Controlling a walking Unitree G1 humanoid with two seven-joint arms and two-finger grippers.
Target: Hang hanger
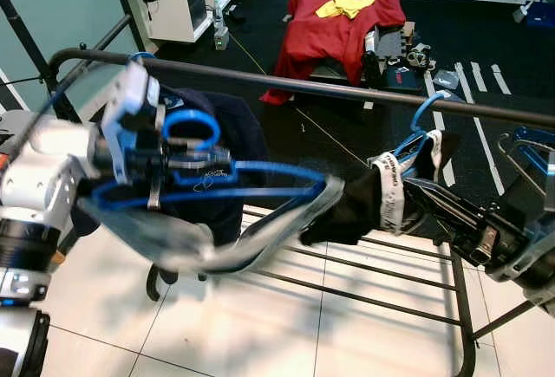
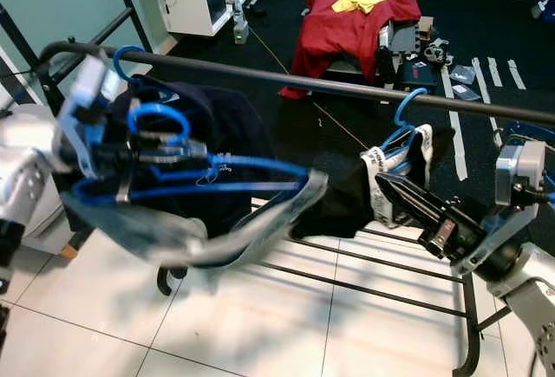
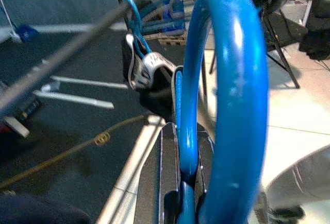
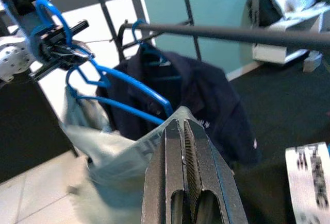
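Note:
A blue hanger (image 1: 260, 170) carries a pale grey garment (image 1: 217, 251) and is held level just below the black rail (image 1: 303, 87). My left gripper (image 1: 173, 165) is shut on the hanger at the base of its hook (image 3: 227, 80). My right gripper (image 4: 181, 126) reaches in from the right, fingers shut. A dark navy jacket (image 1: 238, 139) hangs on the rail behind the held hanger. A black garment with a white band (image 1: 386, 191) hangs on another blue hanger (image 1: 425, 113), by the tips of my right gripper.
The rack's lower bars (image 1: 373, 264) run over white tiles. Behind the rack, on a black mat, lie a red cloth (image 1: 347, 26) with a yellow piece on top and small clutter. A white cabinet (image 1: 182, 4) stands at the back left. Another blue hanger (image 1: 529, 139) hangs far right.

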